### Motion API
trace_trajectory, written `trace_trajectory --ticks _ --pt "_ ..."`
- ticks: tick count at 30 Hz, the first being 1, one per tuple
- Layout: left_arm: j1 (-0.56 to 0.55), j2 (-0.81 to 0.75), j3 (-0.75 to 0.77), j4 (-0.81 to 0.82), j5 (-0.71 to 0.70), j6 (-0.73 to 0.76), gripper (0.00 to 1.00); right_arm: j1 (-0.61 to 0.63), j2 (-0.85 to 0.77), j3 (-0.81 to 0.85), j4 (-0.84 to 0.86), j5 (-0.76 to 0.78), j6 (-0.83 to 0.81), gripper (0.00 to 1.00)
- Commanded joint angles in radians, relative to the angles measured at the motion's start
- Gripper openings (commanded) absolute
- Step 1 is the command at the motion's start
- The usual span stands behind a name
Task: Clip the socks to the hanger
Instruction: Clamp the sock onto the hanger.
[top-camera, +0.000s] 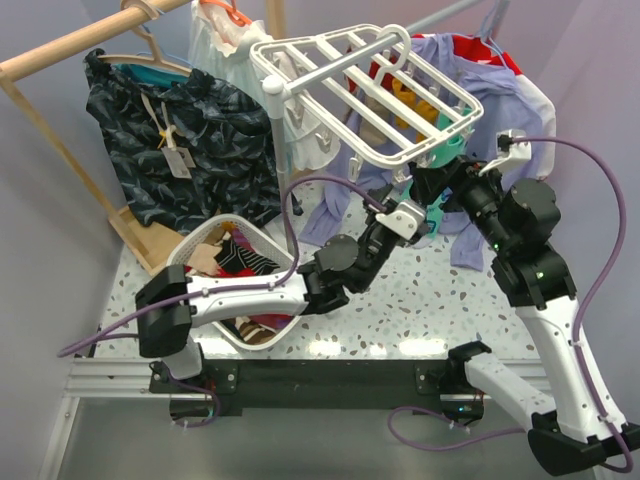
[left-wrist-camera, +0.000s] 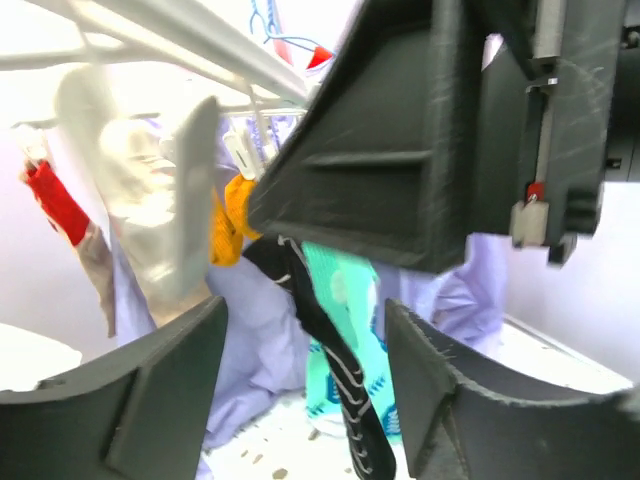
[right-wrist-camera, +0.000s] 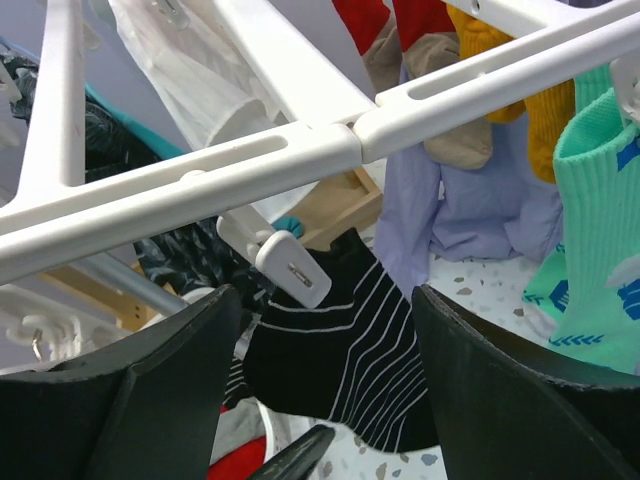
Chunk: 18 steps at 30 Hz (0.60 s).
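Left gripper and right gripper both have their jaws released below the hanger. The red socks hang from it at upper centre, so I think they need no support.

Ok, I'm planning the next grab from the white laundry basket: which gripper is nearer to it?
Left. The left gripper is up and to the right of the laundry basket; the right gripper is farther right, beyond it.
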Motion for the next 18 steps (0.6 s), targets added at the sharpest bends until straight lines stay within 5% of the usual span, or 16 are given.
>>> trace_trajectory --ticks 1,8,13,18 --pt "-0.004 -0.164 -0.097 -0.012 0.083 -0.130 0.72 0.006 -0.023 0.033 0.003 0.007 -0.027 0.73" --pt "-0.001 -0.341 -0.232 -0.155 0.238 -0.317 0.85 0.004 -0.032 0.030 -0.003 0.001 -0.040 0.74" --pt "0.054 -0.404 -0.286 -0.170 0.321 -0.361 0.85 0.006 -0.039 0.023 -0.004 0.004 -0.043 0.73" --pt "0.169 -0.412 -0.305 -0.118 0.472 -0.449 0.75 0.004 -0.048 0.023 -0.024 -0.004 -0.065 0.73"
